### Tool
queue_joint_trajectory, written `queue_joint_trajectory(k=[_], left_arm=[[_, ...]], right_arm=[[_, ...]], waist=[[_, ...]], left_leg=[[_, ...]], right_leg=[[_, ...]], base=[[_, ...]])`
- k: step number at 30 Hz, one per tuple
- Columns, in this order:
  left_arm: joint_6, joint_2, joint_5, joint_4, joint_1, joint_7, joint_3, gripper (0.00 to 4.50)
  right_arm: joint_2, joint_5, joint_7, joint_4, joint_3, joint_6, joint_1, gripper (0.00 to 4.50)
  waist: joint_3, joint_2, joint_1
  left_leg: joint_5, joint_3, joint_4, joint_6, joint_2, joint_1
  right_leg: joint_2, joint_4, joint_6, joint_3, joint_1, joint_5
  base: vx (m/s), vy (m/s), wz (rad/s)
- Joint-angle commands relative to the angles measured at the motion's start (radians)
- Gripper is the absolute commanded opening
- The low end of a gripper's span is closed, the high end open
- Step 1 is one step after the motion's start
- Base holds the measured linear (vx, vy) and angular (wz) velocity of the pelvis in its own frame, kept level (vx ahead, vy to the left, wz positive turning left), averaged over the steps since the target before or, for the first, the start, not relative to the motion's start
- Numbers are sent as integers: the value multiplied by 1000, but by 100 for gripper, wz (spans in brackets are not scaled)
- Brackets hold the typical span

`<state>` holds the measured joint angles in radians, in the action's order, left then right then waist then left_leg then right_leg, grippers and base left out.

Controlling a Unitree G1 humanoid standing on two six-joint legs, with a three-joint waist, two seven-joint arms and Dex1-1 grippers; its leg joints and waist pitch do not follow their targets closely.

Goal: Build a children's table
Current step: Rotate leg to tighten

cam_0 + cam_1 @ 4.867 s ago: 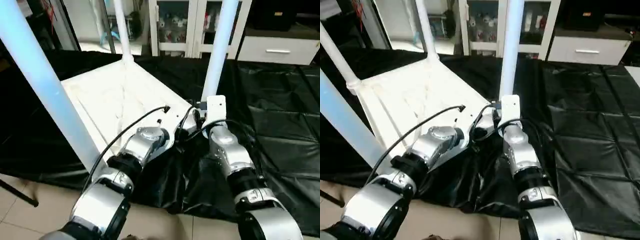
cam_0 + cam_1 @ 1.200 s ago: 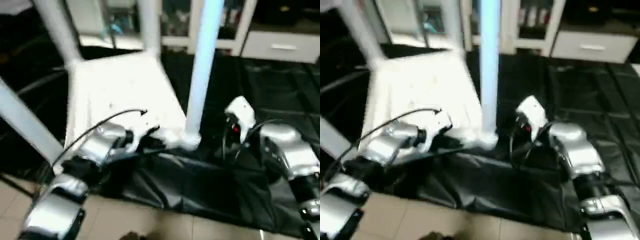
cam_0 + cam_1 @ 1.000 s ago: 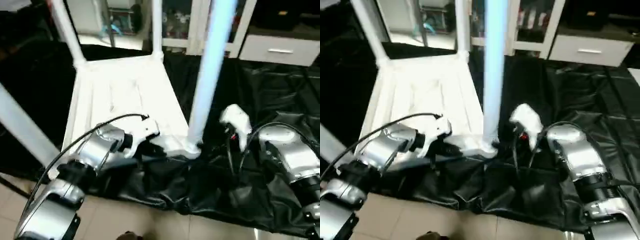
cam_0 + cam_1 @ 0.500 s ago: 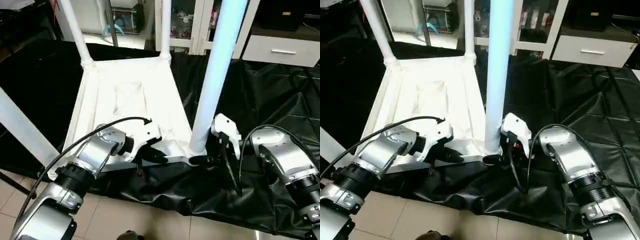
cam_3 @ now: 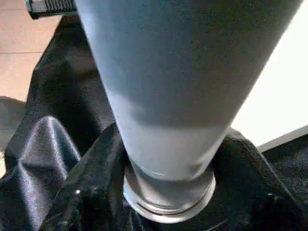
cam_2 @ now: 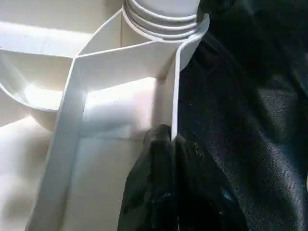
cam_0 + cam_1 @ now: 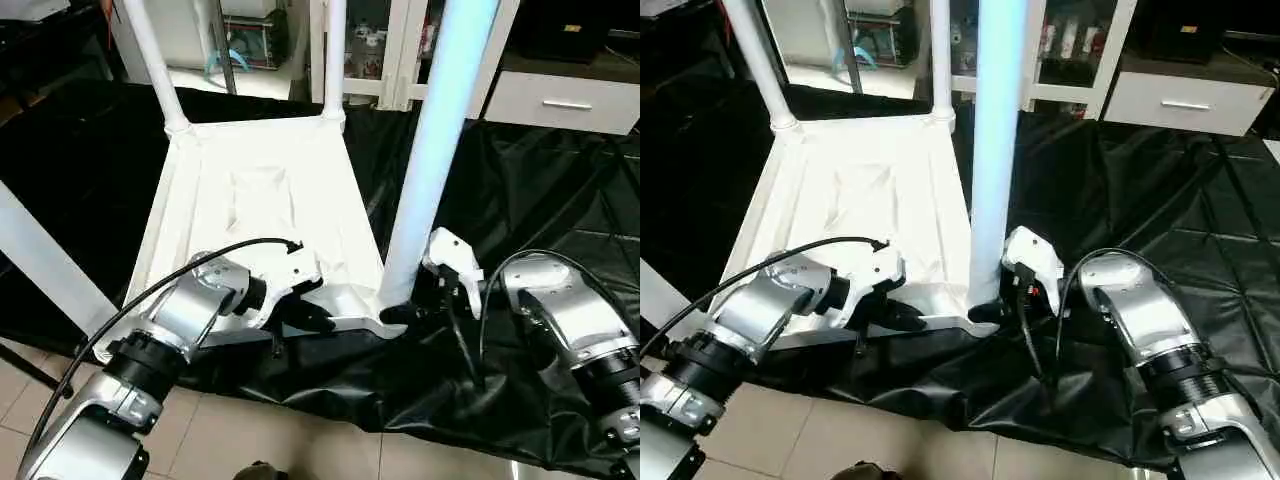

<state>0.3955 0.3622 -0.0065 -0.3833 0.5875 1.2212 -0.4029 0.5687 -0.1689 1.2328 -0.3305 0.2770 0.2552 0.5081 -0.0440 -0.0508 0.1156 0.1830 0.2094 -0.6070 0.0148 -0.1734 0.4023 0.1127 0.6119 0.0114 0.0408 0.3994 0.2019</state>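
The children's table lies upside down on a black sheet, its white tabletop [image 7: 260, 200] with the ribbed underside facing up. Legs stand in its corners: two far ones [image 7: 152, 60] [image 7: 334, 50], a near left one [image 7: 40, 265] and a near right one [image 7: 435, 130]. My left gripper [image 7: 318, 318] is shut on the tabletop's near rim [image 6: 175, 86], close to the near right leg's socket [image 6: 163, 17]. My right gripper [image 7: 400, 312] sits at the base of that leg [image 5: 168, 120], reaching in from the right.
The black sheet [image 7: 540, 180] covers the floor under and around the table, wrinkled near my arms. Bare tiles [image 7: 300, 440] show at the near edge. White cabinets [image 7: 565, 100] and a glass-door cupboard [image 7: 370, 40] stand behind the table.
My right gripper has come in from the right to the near right leg's base. The left gripper has kept its hold on the rim. The camera has shifted.
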Motion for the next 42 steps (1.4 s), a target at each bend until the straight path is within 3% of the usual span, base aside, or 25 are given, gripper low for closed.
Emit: queue_joint_trajectory(k=[1, 6, 8, 9, 12, 13, 14, 16, 17, 19, 21, 22, 24, 25, 26, 30, 32, 34, 37, 39, 41, 42], left_arm=[[35, -13, -17, 18, -28, 8, -28, 0], [46, -14, -18, 20, -37, -17, -9, 0], [49, -12, -18, 20, -38, -20, -5, 0], [53, -13, -23, 20, -37, -23, 3, 0], [49, -34, -31, -7, -24, -47, 27, 0], [46, -41, -30, -16, -20, -55, 32, 0], [40, -58, -27, -36, -11, -80, 41, 0], [37, -76, -24, -54, -2, -109, 50, 0], [38, -102, -23, -77, 11, -146, 63, 0], [38, -124, -21, -99, 26, -181, 73, 0], [39, -153, -13, -132, 48, -231, 87, 0], [35, -186, 2, -180, 76, -296, 103, 0], [41, -223, 16, -248, 112, -395, 131, 0], [58, -254, 29, -321, 154, -523, 168, 0], [58, -254, 29, -321, 154, -523, 168, 0], [1, -278, 57, -431, 209, -697, 201, 0], [-52, -295, 70, -485, 238, -771, 215, 0], [-68, -304, 72, -501, 247, -787, 222, 0], [-65, -303, 78, -499, 247, -769, 213, 0], [-62, -294, 81, -493, 243, -756, 205, 0], [-62, -276, 83, -483, 232, -730, 194, 0], [-63, -275, 83, -482, 232, -726, 193, 0]], right_arm=[[7, 6, 34, 8, 29, 9, -28, 226], [-11, 9, 26, -5, 31, 10, -39, 211], [-22, 12, 13, -11, 32, 15, -39, 207], [-41, 21, -30, -26, 23, 10, -34, 207], [-102, 36, -177, -81, -27, 14, -15, 204], [-113, 39, -207, -92, -38, 17, -13, 204], [-132, 42, -262, -106, -58, 24, -12, 204], [-153, 45, -323, -121, -81, 37, -14, 201], [-184, 46, -408, -144, -112, 61, -15, 201], [-211, 52, -477, -162, -133, 73, -15, 200], [-248, 64, -567, -194, -155, 84, -12, 200], [-286, 92, -674, -242, -165, 67, -1, 199], [-333, 106, -785, -295, -180, 47, 23, 199], [-394, 115, -931, -351, -205, 46, 59, 199], [-394, 115, -931, -351, -205, 46, 59, 199], [-482, 111, -1175, -426, -276, 53, 117, 198], [-532, 118, -1311, -473, -308, 19, 155, 198], [-550, 129, -1349, -489, -308, -7, 169, 197], [-570, 113, -1341, -480, -319, -37, 175, 196], [-577, 99, -1305, -464, -320, -61, 173, 196], [-568, 104, -1224, -415, -290, -80, 153, 196], [-567, 104, -1223, -411, -290, -81, 151, 231]], waist=[[72, 10, -1], [71, 14, 0], [71, 9, -3], [71, -1, -3], [68, -2, -15], [64, 1, -25], [62, -9, -35], [56, -5, -45], [54, 6, -53], [51, 0, -61], [53, 7, -66], [51, 17, -69], [52, 13, -72], [50, 9, -76], [49, 8, -80], [53, 2, -84], [55, 1, -82], [55, 3, -81], [57, 4, -76], [58, -1, -73], [61, 3, -70], [62, 4, -69]], left_leg=[[116, -28, 67, -83, -55, -33], [125, -28, 67, -82, -55, -33], [136, -28, 69, -77, -55, -34], [140, -30, 69, -74, -55, -34], [179, -30, 74, -49, -50, -32], [219, -32, 80, -32, -49, -30], [260, -35, 84, -12, -48, -30], [336, -38, 93, 20, -48, -35], [369, -38, 95, 32, -47, -38], [422, -43, 97, 53, -46, -46], [411, -46, 99, 53, -46, -43], [406, -43, 99, 53, -45, -44], [411, -45, 99, 58, -43, -47], [423, -46, 100, 66, -42, -46], [439, -49, 101, 75, -41, -50], [437, -53, 108, 76, -41, -44], [437, -48, 110, 76, -41, -48], [448, -47, 109, 77, -39, -51], [432, -45, 109, 63, -41, -48], [415, -44, 110, 58, -41, -46], [374, -41, 107, 38, -42, -41], [356, -40, 105, 33, -42, -40]], right_leg=[[37, -44, -297, -22, -41, -40], [38, -45, -296, -22, -42, -24], [36, -47, -293, -21, -41, -14], [36, -47, -292, -21, -40, -12], [35, -53, -288, -21, -41, 16], [37, -59, -280, -21, -43, 70], [37, -63, -267, -21, -44, 134], [37, -76, -236, -20, -42, 241], [37, -83, -221, -22, -38, 293], [42, -93, -196, -21, -33, 389], [40, -95, -181, -22, -33, 388], [39, -99, -178, -22, -27, 391], [42, -102, -170, -22, -25, 421], [41, -103, -167, -20, -22, 433], [41, -106, -162, -18, -19, 449], [38, -106, -154, -15, -24, 394], [35, -106, -163, -17, -20, 323], [36, -106, -170, -18, -18, 313], [37, -103, -169, -20, -22, 276], [37, -99, -173, -21, -24, 244], [38, -96, -180, -21, -29, 201], [39, -94, -185, -22, -30, 182]], base=[[0, 0, 0], [0, 0, 0], [0, 0, 0], [0, 0, 0], [0, 0, 0], [0, 0, 0], [0, 0, 0], [-27, 1, -5], [0, 0, 0], [0, 0, 0], [0, 0, 0], [0, 0, 0], [0, 0, 0], [0, 0, 0], [0, 0, 0], [0, 0, 0], [0, 0, 0], [0, 0, 0], [0, 0, 0], [0, 0, 0], [0, 0, 0], [0, 0, 0]])
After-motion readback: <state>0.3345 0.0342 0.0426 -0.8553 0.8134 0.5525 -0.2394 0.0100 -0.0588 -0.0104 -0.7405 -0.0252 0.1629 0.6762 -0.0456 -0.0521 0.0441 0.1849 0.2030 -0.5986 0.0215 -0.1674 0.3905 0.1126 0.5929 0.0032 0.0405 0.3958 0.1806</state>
